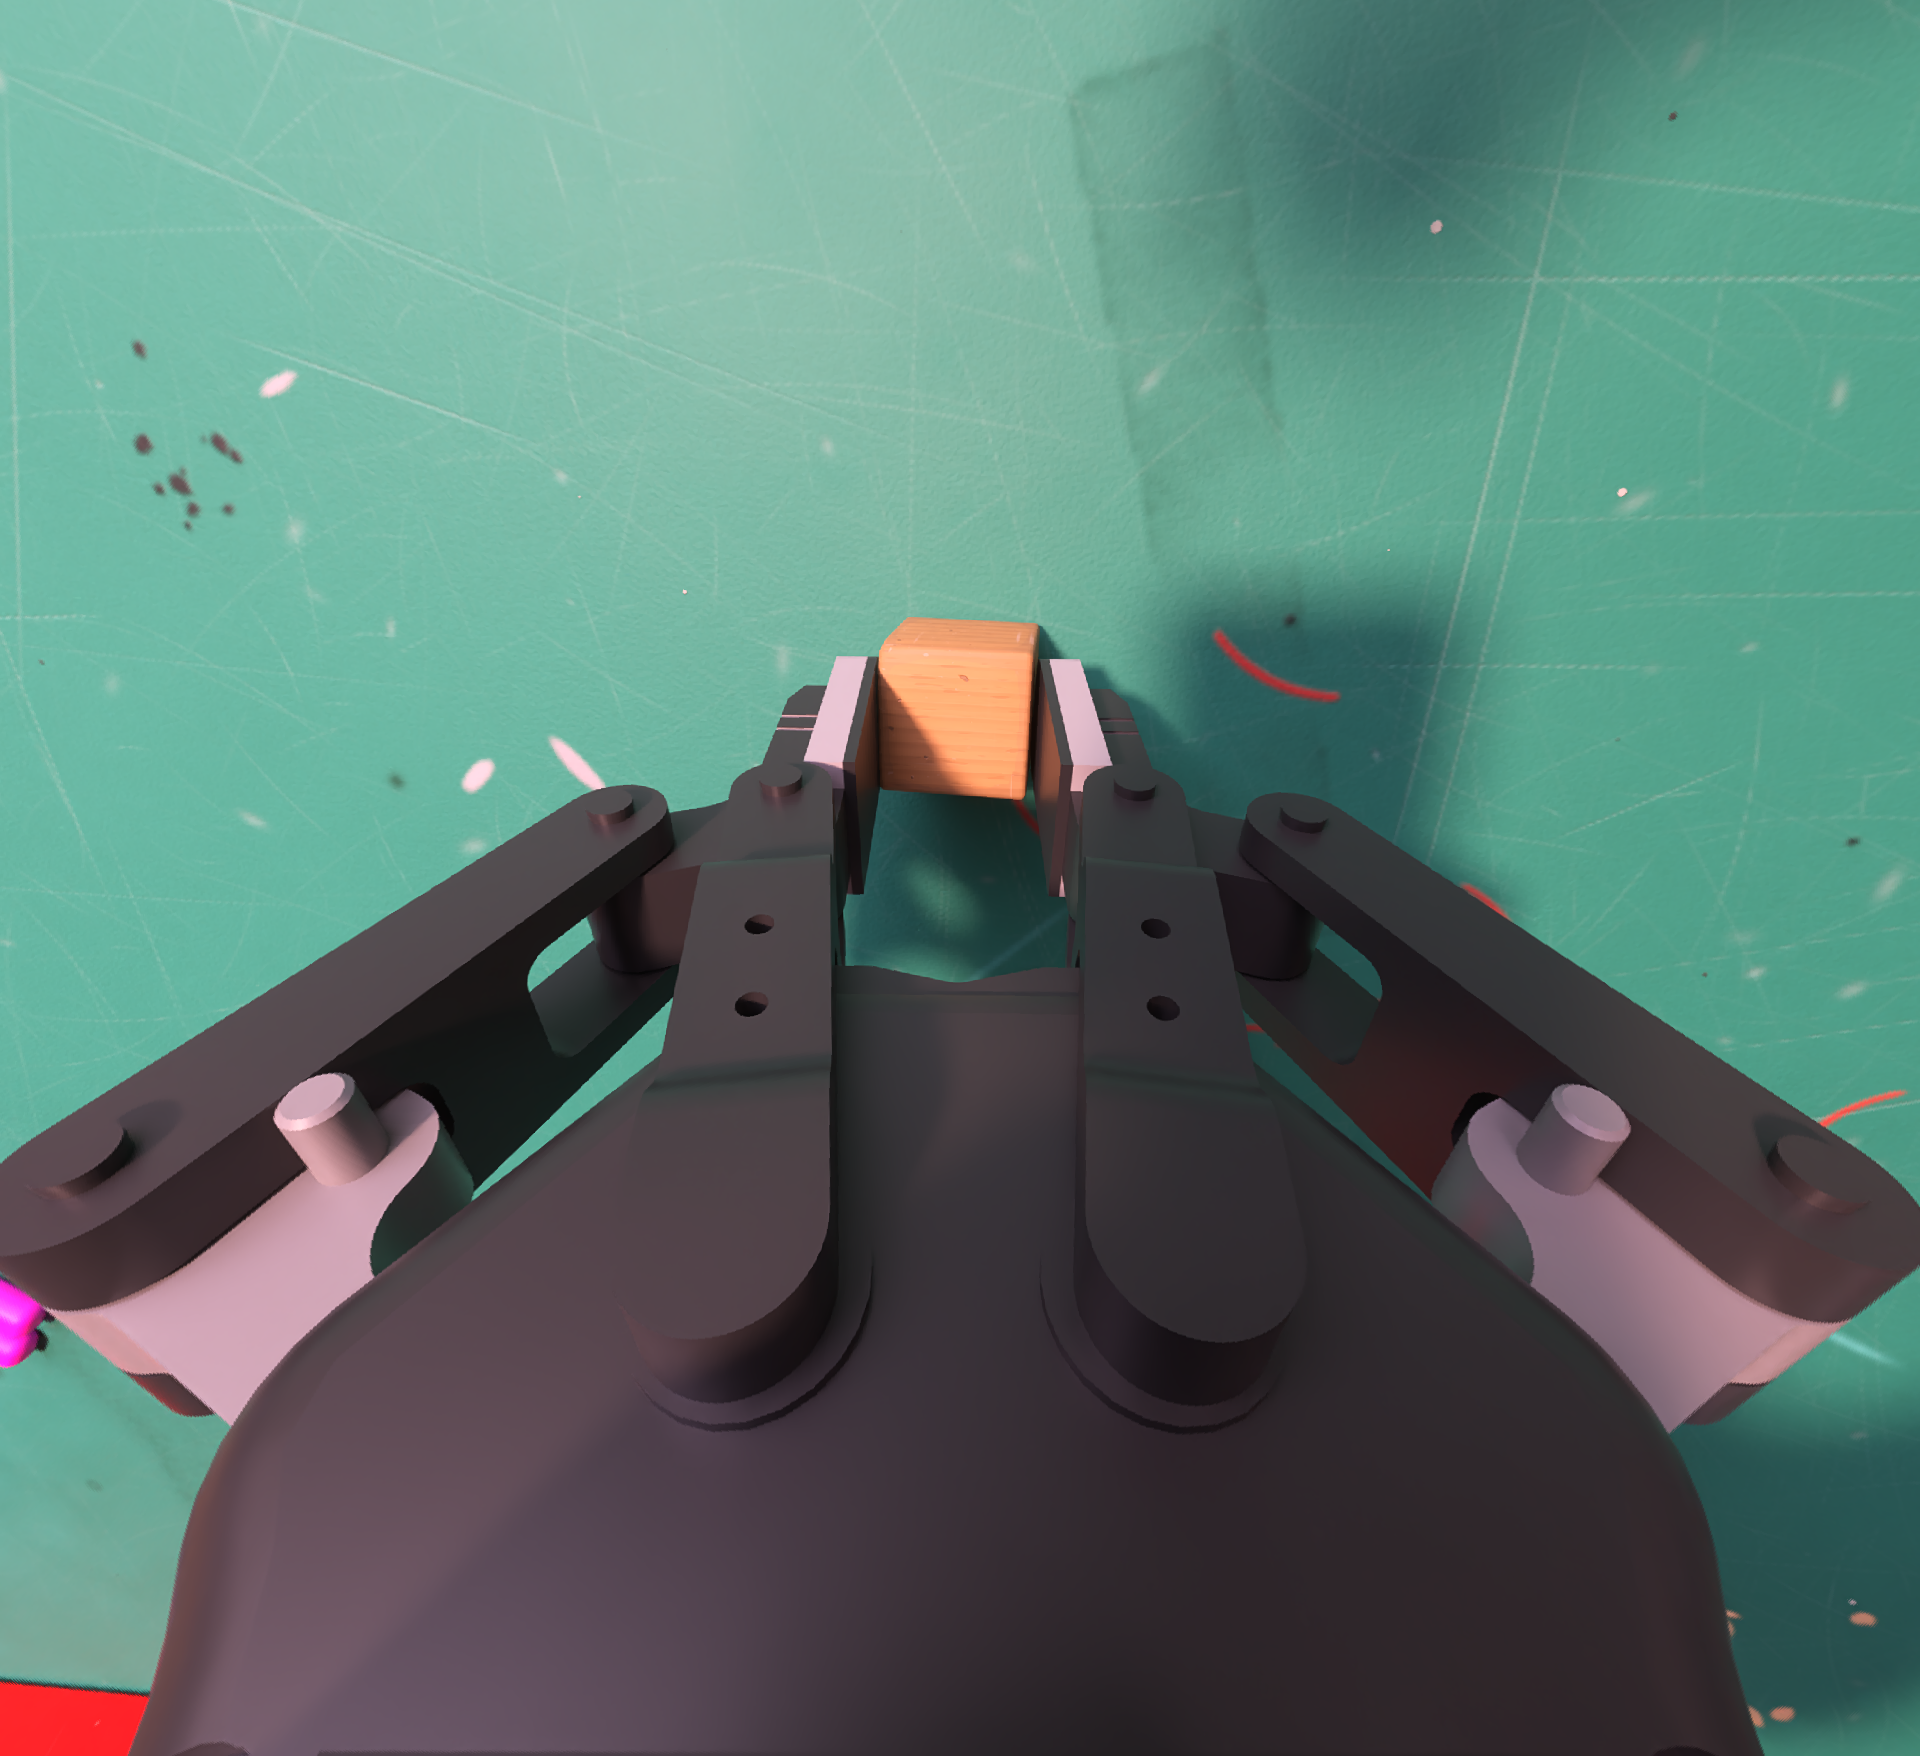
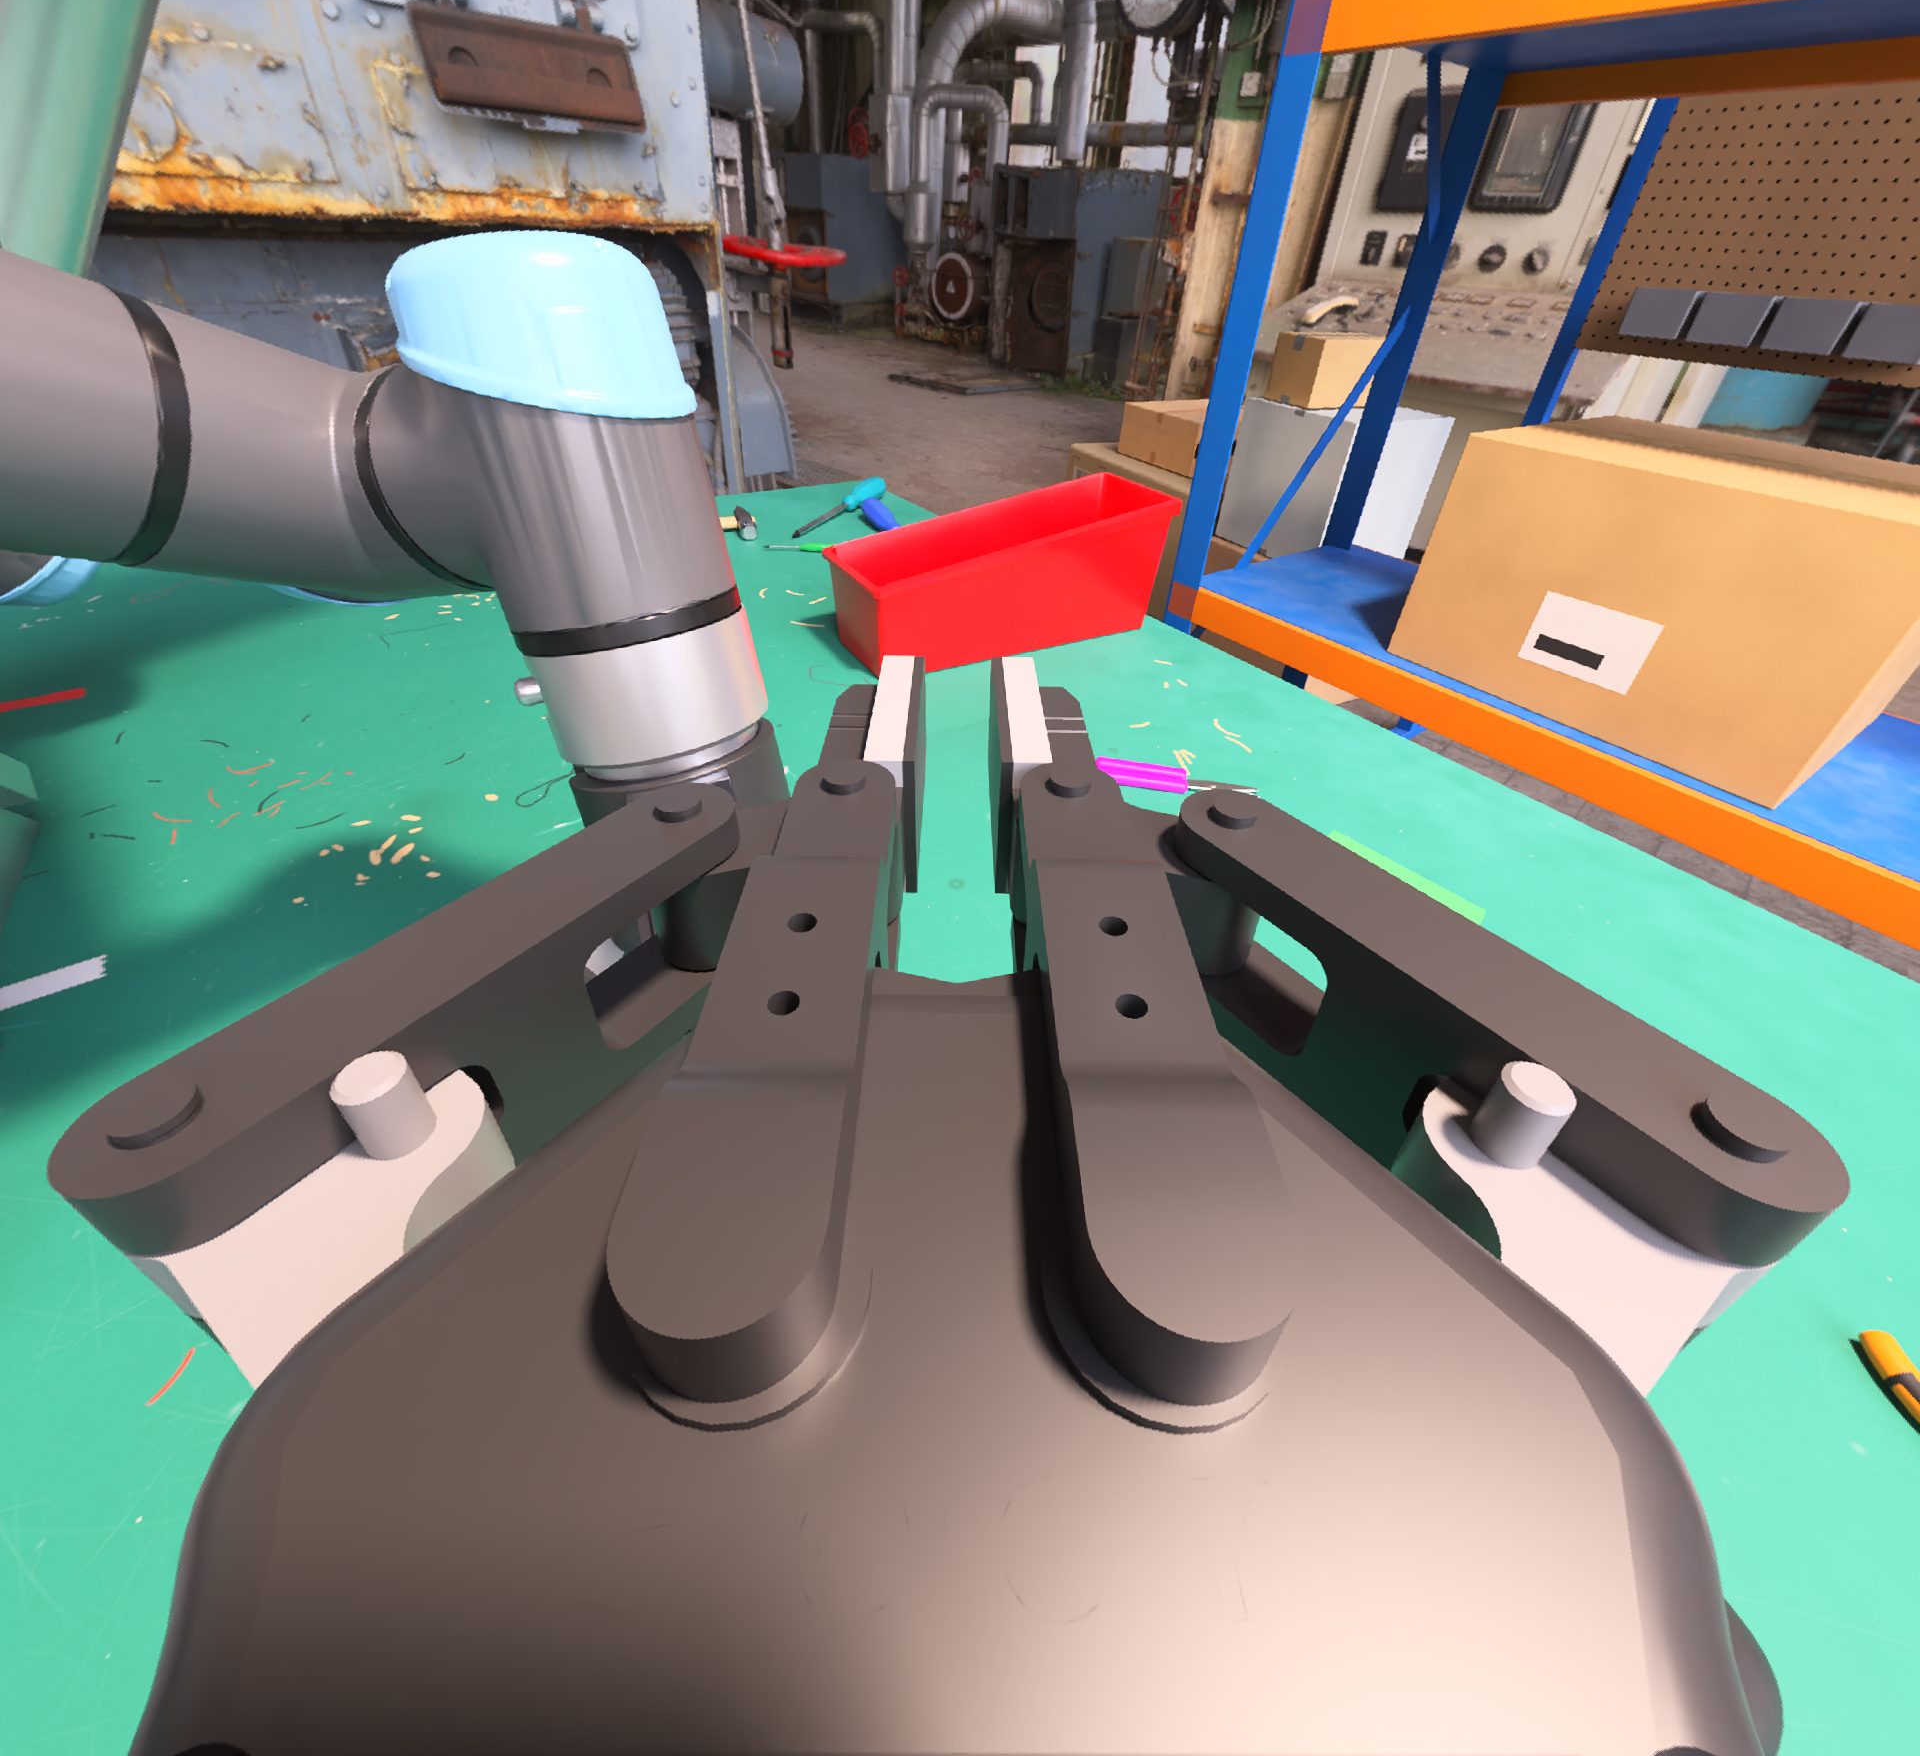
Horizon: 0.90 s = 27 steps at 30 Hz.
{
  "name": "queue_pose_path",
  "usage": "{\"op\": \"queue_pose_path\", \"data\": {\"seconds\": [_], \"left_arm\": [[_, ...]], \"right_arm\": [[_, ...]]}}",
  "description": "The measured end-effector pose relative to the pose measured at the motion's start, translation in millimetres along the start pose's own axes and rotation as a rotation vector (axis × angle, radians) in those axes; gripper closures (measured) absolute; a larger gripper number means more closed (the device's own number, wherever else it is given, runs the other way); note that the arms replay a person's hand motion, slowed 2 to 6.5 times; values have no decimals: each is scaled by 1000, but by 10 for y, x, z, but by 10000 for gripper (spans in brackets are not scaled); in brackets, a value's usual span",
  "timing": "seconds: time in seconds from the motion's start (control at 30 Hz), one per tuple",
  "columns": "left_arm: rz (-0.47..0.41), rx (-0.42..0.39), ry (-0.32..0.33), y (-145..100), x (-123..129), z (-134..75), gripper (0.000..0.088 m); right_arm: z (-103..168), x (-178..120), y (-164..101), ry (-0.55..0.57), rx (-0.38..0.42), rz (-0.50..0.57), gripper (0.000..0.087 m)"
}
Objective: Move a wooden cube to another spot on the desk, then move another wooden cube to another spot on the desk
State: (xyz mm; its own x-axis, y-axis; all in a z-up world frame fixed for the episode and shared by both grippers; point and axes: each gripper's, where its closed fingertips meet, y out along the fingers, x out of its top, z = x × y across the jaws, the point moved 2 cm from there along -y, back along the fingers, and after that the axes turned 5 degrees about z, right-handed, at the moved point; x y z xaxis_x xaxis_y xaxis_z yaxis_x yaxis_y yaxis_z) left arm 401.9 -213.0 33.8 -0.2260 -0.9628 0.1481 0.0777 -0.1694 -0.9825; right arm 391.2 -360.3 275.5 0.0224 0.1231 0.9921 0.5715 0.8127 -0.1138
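Note:
In the left wrist view a small wooden cube (image 1: pixel 956 719) sits between the light pads of my left gripper (image 1: pixel 958 667), which is shut on it over the scratched green mat (image 1: pixel 520 252). The cube's shadow falls off to the right, and it rests on the mat. In the right wrist view my right gripper (image 2: pixel 956 678) is empty, its fingers a narrow gap apart, low over the mat (image 2: pixel 1558 1031). No other wooden cube shows in either view.
The left arm's wrist (image 2: pixel 582 501) stands just left of my right gripper. A red bin (image 2: pixel 997 574) sits beyond it, with a screwdriver (image 2: pixel 852 501) behind. A magenta stick (image 2: pixel 1143 774) lies to the right. A blue-orange shelf (image 2: pixel 1558 719) with a cardboard box (image 2: pixel 1662 605) borders the desk.

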Motion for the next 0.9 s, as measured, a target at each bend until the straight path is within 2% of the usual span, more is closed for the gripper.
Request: {"op": "queue_pose_path", "data": {"seconds": [0.27,0.37,0.43,0.47,0.67,0.9], "left_arm": [[-26,-1,12,-41,17,-8,613],[-38,2,12,-87,21,-9,505],[-50,0,12,-131,25,-19,487],[-58,1,12,-159,28,-23,504],[-114,28,-13,-386,13,-36,505],[-174,139,-63,-796,-171,3,524]], "right_arm": [[-3,2,-13,2,6,-6,763],[-10,-1,-17,4,6,-7,763],[-16,-4,-20,5,5,-7,763],[-19,-6,-22,6,5,-7,763],[-33,-18,-29,16,8,-9,762],[-37,-26,-34,20,12,-11,762]]}}
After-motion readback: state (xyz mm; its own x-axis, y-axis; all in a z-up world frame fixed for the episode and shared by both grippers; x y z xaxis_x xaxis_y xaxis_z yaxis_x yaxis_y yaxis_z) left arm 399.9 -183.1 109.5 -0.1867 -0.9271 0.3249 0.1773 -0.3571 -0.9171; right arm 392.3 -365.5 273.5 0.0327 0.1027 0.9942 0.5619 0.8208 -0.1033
